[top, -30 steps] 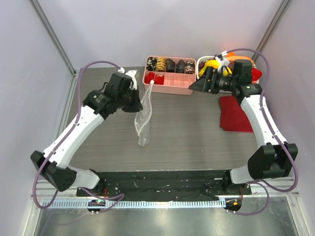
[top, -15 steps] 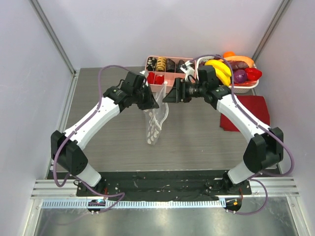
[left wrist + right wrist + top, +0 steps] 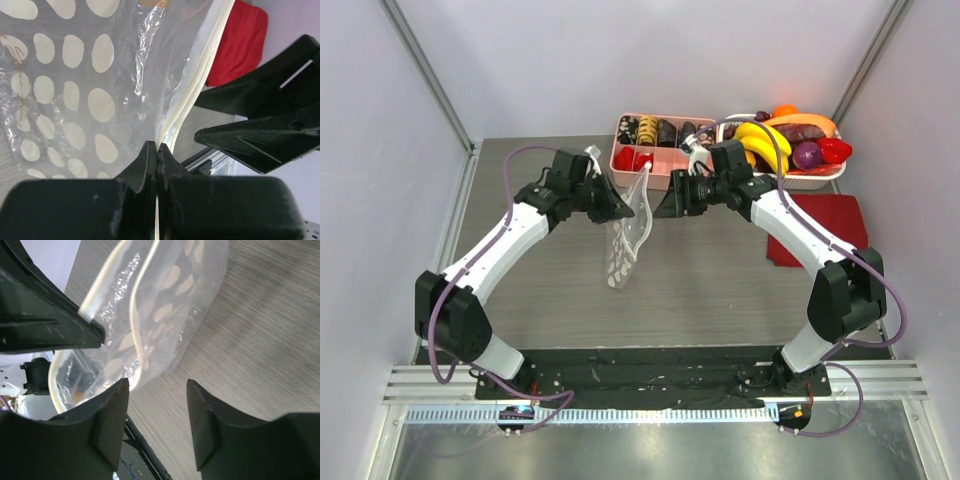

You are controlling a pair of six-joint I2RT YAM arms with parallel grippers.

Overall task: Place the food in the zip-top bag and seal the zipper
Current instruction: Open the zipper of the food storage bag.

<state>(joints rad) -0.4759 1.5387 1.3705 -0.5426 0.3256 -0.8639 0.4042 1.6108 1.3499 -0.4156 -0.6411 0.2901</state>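
The clear zip-top bag (image 3: 626,235) with white dots hangs from my left gripper (image 3: 612,207), which is shut on its mouth edge. In the left wrist view the jaws (image 3: 157,150) pinch the pale zipper strip (image 3: 196,87) and the dotted bag (image 3: 75,80) spreads to the left. My right gripper (image 3: 661,202) is open and empty, just right of the bag's mouth. In the right wrist view (image 3: 157,385) the open bag (image 3: 170,300) lies ahead. The food, a yellow banana bunch (image 3: 766,142) with red and orange pieces, sits in a white basket (image 3: 818,172) at the back right.
A pink compartment tray (image 3: 665,175) stands behind the bag at the back. A red cloth (image 3: 814,232) lies on the table at the right, also seen in the left wrist view (image 3: 240,40). A purple fruit (image 3: 807,155) is in the basket.
My right gripper has swung left from the fruit basket to the bag's mouth. My left arm has carried the bag to the right, toward the pink tray.
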